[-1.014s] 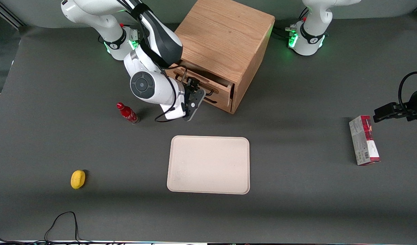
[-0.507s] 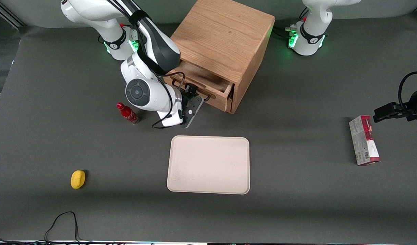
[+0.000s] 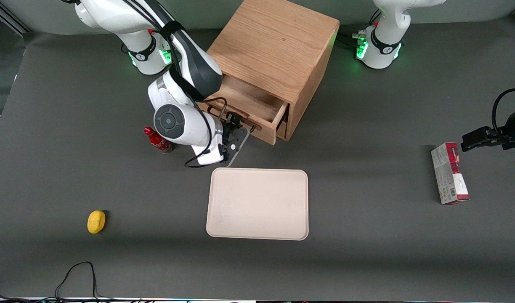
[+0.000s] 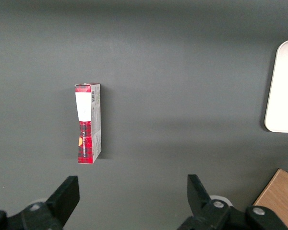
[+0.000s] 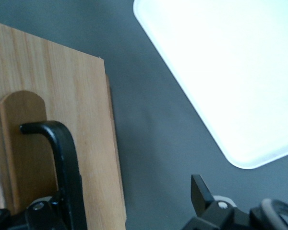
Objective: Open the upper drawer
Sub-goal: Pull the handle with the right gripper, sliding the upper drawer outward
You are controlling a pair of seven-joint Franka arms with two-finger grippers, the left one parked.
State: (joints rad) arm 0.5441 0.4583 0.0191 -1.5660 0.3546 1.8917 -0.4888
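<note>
**Upper drawer stands part-way out of oak cabinet, robot gripper at its handle**

The upper drawer [image 3: 250,110] of a light oak cabinet [image 3: 274,46] stands pulled out toward the front camera, its shallow wooden tray open to view from above. The working arm's gripper [image 3: 236,134] sits directly in front of the drawer face, at the black bar handle [image 5: 62,158]. In the right wrist view one end of that handle curves out of a rounded wooden mount on the drawer front and runs down between the fingers [image 5: 200,191], which are set fairly wide apart, one on each side of the bar; whether either actually presses the handle cannot be made out.

A pale rectangular tray [image 3: 257,204] lies flat on the dark grey counter [image 3: 367,252], nearer the front camera than the drawer and just beside the gripper. A small red bottle [image 3: 157,140] stands close to the working arm, and a yellow rounded object [image 3: 96,221] lies well apart toward that arm's end of the counter. A red-and-white carton [image 3: 449,173] lies toward the parked arm's end; it carries a barcode panel, but its printing is too small to read.
</note>
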